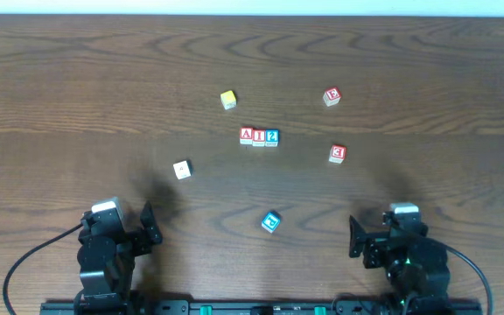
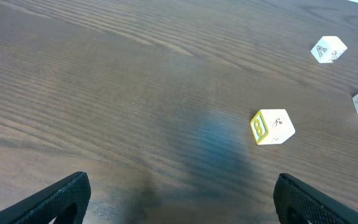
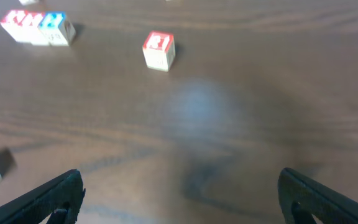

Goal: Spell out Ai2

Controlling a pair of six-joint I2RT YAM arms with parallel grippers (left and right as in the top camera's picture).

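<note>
Tool, left: left tool (image 2: 180, 202), fingers spread wide apart, nothing between them; sits at the near edge of the desk (image 1: 59, 87), left side.

Tool, right: right tool (image 3: 179, 196), fingers likewise spread apart and holding nothing; sits at the near edge, right side.

Task item: row (image 1: 259, 136) of three lettered cubes at mid-desk, comprising A block (image 1: 246, 135), i block (image 1: 259, 136) and 2 block (image 1: 272, 136), set side by side and apparently touching, reading A-i-2 from left to right in the overhead view.

Bearing: row lies forward of both tools and between them. Its long axis runs across the desk, left to right. The right wrist view catches it at upper left. Neither arm is clearly nearer; the right may be marginally so.

Other items, loose and apart from the row:
- yellow block (image 1: 227, 99), beyond the row, to the left
- red block (image 1: 332, 95), beyond, to the right
- red 3 block (image 1: 338, 153), right of the row
- white block (image 1: 182, 169), left of the row, nearer the left arm
- blue block (image 1: 271, 221), near side, between the arms

Assessment: word appears fully spelled; judged complete, no further placement needed. Any reach towards the row risks nudging it out of line.
</note>
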